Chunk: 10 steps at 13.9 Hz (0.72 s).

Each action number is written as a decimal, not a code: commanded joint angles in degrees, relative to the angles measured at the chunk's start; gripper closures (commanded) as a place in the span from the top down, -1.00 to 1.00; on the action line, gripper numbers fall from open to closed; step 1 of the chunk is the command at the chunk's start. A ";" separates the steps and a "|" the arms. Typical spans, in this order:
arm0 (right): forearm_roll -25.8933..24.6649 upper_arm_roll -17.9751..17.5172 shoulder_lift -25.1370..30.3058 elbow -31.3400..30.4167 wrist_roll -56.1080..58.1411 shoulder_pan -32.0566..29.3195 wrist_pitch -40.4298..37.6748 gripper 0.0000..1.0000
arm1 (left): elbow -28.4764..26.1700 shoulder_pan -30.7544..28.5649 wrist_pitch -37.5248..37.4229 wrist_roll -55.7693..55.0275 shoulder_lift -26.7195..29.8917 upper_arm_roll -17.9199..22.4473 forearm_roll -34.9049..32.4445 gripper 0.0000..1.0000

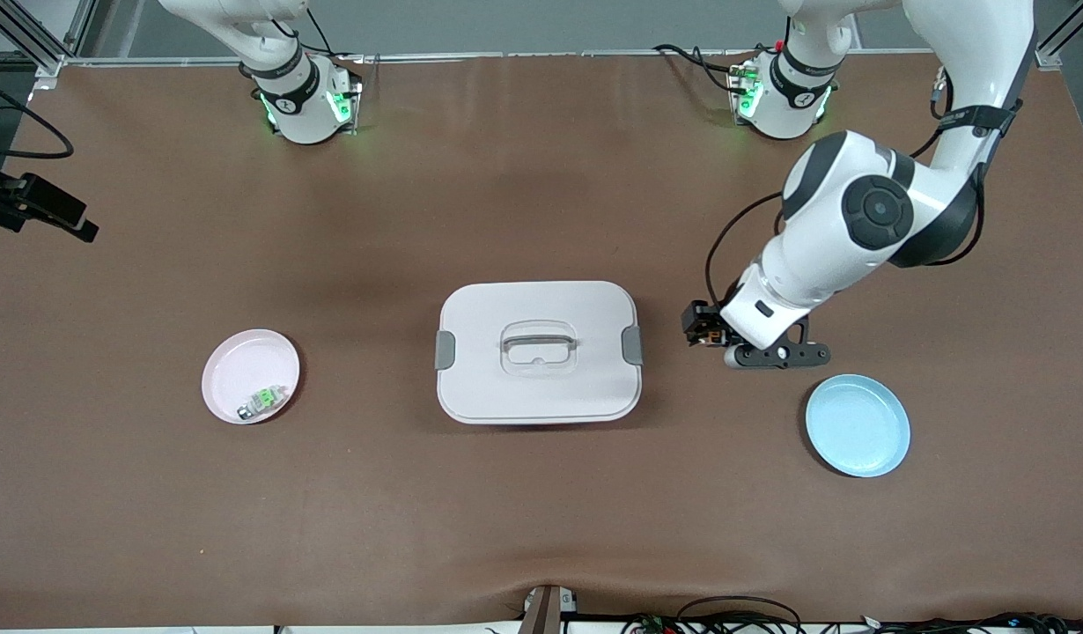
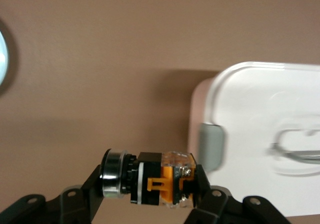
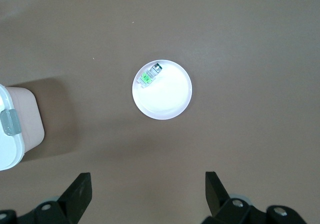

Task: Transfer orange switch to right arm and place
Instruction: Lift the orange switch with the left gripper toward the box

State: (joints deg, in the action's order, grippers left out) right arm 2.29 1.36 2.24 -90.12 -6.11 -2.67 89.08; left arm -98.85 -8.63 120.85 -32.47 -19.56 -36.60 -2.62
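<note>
Handover pending: left arm carries the switch, right arm waits.

Lidded box (image 1: 538, 350) mid-table is the landmark. Left gripper (image 1: 705, 332) hangs just beside the box's end toward the left arm, fingers clamped on the orange switch (image 2: 159, 182); the left wrist view alone shows that grip. Right gripper (image 3: 149, 190) is up high, fingers spread wide and empty, seen in its wrist view and at the front view's left edge. Next, I judge: bring both grippers together.
</note>
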 commanded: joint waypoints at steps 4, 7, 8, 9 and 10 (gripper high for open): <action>-0.27 -0.66 -4.17 0.73 0.65 -1.73 0.13 1.00 | 8.23 4.32 -7.03 -18.13 -0.83 -3.21 1.56 -1.00; -0.27 -0.66 -6.89 1.52 3.48 -1.91 0.65 1.00 | 11.74 6.87 -7.03 -28.67 -1.79 -3.21 6.75 -1.00; -0.44 -0.74 -8.03 2.05 3.83 -1.73 0.65 1.00 | 12.54 7.75 -7.03 -32.44 -2.32 -3.21 6.75 -1.00; -1.06 -0.74 -8.22 2.23 4.61 -1.81 0.48 1.00 | 12.81 9.76 -7.03 -37.00 -2.67 -3.12 6.84 -1.00; -2.19 -0.74 -8.31 2.23 5.66 -1.73 0.56 1.00 | 13.59 11.17 -6.94 -40.79 -3.28 -3.12 6.75 -1.00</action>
State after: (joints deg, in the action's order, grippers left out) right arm 1.54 1.32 -5.17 -89.71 -2.52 -3.59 90.18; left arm -88.51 -0.37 115.23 -66.62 -20.56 -39.75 3.67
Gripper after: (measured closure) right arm 0.000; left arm 0.269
